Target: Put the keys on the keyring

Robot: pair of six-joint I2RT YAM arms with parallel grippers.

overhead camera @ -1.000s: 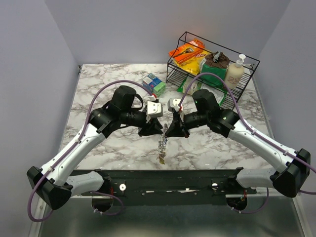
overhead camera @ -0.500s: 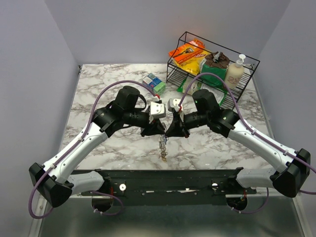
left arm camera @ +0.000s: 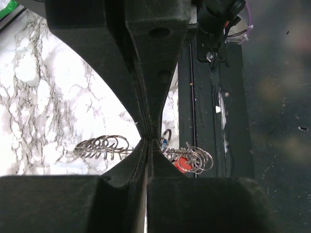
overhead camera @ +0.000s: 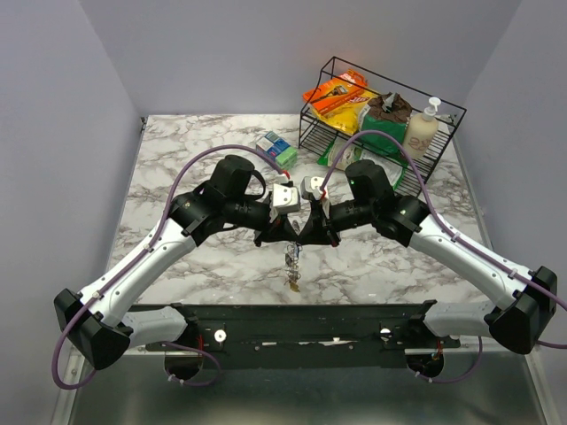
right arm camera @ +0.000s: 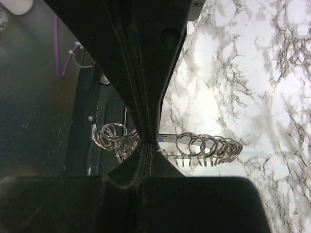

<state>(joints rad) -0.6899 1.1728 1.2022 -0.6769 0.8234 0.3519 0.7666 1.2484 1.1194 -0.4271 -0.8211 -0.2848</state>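
Mid-frame from above: left hand (left arm camera: pixel 147 141) is pinched together on the silvery coiled-wire keyring (left arm camera: pixel 104 145), and right hand (right arm camera: pixel 146 141) clamps it too, dangling it over the marble worktop (overhead camera: pixel 177 168). Red- and blue-headed metal keys (left arm camera: pixel 183 162) look threaded on; a brass-coloured key is also visible.

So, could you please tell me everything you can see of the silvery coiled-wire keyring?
The silvery coiled-wire keyring is thin shiny metal, wound in overlapping spring-like loops. Both the left gripper and the right gripper are shut on its wire, holding it over the white marble table. On it hang small rings and a red-headed key.
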